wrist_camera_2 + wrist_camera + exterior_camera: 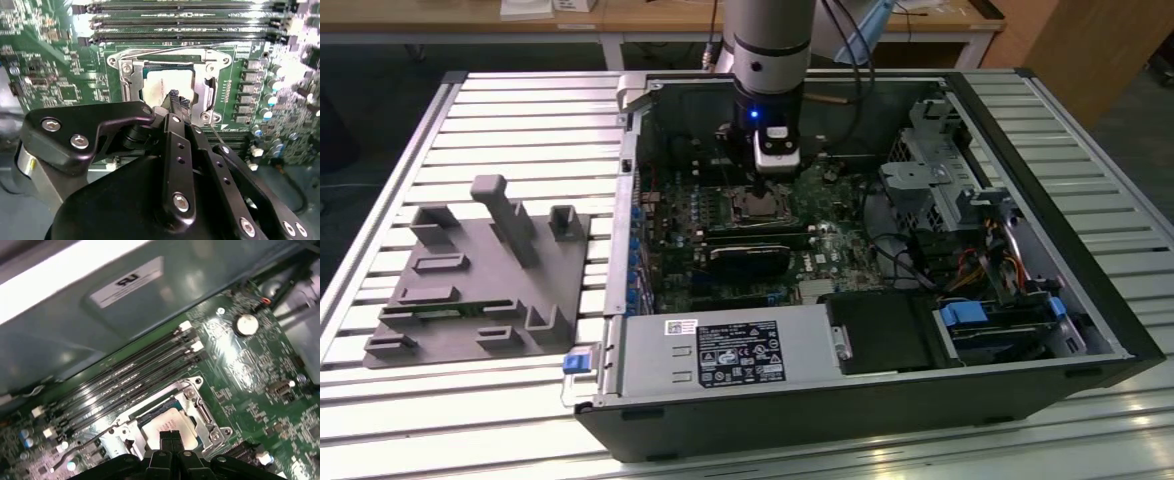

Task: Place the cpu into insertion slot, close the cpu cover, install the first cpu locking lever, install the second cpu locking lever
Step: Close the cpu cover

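Silver cpu [167, 85] sits in the slot [754, 205], 12 o'clock of the card [750, 250] in the exterior view, cover [200, 95] seemingly down. Closed fingers [165, 437] poise over it, holding nothing. First lever [85, 444] looks unlatched and likely needs hooking down.

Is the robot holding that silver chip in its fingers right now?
No. The cpu lies flat in the slot, and the fingers are shut together, empty.

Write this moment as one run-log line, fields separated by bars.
cpu: in insertion slot | cpu cover: appears down | tool: shut, tips over cpu
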